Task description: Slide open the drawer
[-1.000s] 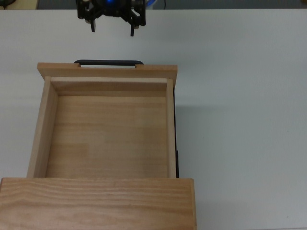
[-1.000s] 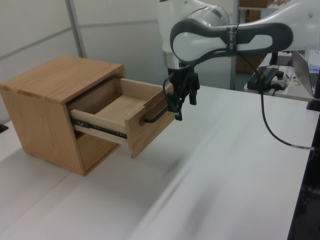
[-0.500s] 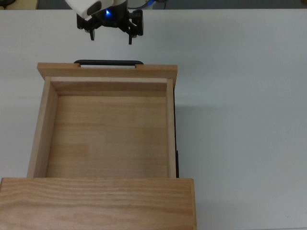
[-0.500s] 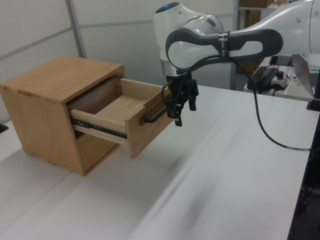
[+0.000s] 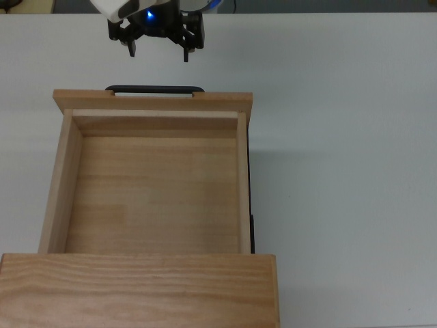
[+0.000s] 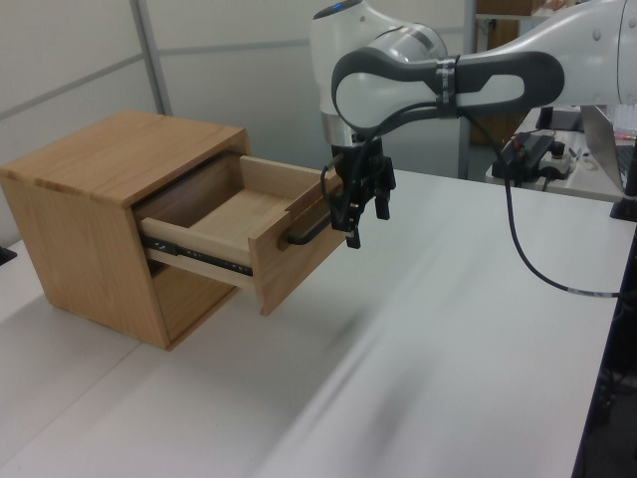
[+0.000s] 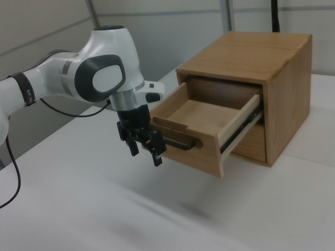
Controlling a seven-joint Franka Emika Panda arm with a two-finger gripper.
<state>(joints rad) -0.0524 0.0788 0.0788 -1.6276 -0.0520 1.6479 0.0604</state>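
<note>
You see the drawer [image 5: 153, 184] pulled out of the cabinet [image 6: 95, 189], which sits near the table [image 5: 341, 171]'s bottom edge in the top view. The handle [image 5: 154, 89] fronts it; the gripper [image 5: 158, 51] hangs beyond, apart, toward the top edge.

lab — white table [image 6: 448, 329] | partition panels [image 6: 70, 60] | cables [image 6: 537, 259]
</note>
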